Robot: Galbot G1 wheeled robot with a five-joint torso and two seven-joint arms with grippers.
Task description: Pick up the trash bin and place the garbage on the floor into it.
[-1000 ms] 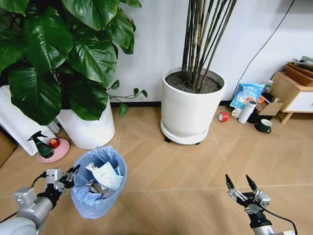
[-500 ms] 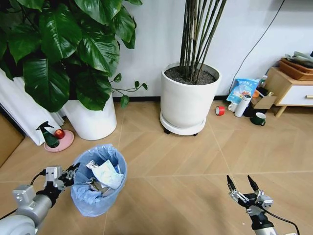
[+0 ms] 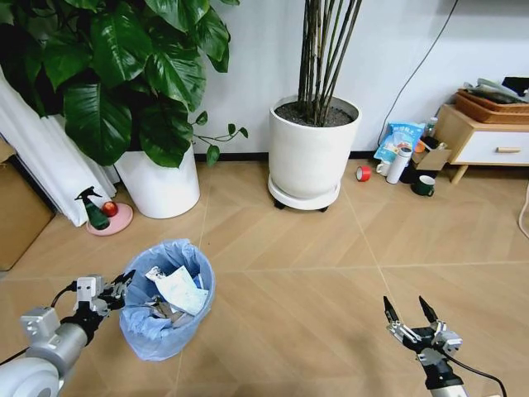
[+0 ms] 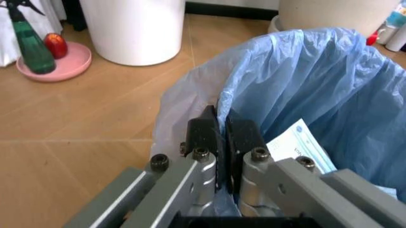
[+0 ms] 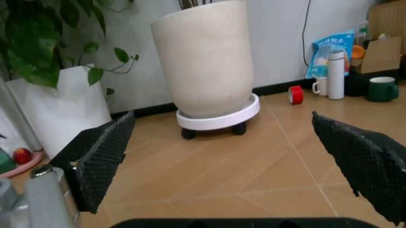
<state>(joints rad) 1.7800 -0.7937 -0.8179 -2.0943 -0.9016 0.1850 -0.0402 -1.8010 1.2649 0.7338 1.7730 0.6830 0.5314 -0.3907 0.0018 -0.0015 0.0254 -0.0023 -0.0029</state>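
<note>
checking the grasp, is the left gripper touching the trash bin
Touching. The left wrist view shows the left gripper shut on the rim of the trash bin, its blue liner pinched between the fingers.

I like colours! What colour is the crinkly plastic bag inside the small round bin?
Light blue crinkly plastic bag, best seen in the left wrist view.

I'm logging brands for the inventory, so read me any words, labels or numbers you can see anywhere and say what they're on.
None can be read.
Blue-and-white bag by the wall: has print, too small to read.
Blue-and-white packet inside the trash bin, whose rim the left gripper clamps: faint lines of print, too blurred to read.
</note>
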